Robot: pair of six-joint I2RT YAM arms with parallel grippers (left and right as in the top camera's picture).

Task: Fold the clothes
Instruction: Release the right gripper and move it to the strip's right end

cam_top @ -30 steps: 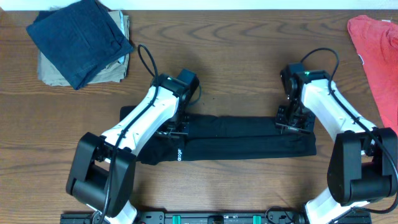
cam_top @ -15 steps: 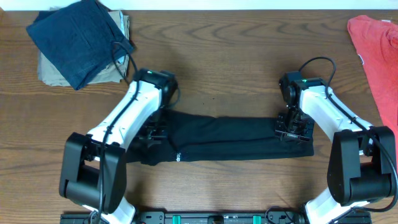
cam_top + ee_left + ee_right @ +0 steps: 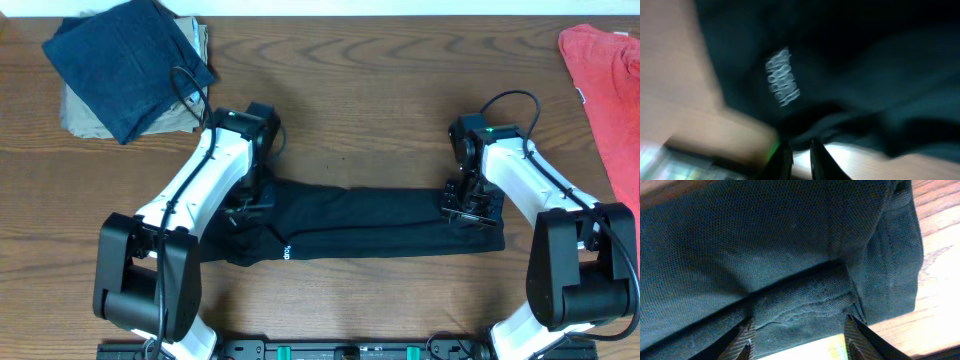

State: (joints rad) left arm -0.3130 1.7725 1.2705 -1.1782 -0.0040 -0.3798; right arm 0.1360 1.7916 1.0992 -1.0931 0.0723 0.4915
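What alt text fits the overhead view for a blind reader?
A black T-shirt, folded into a long narrow band, lies across a wooden table, with the left gripper at its left end and the right gripper at its right end. A navy garment lies far left, a red garment far right.

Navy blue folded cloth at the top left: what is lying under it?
A grey folded cloth shows beneath the navy blue cloth, peeking out at its lower left and right edges. Most of it is covered, so further layers cannot be seen.
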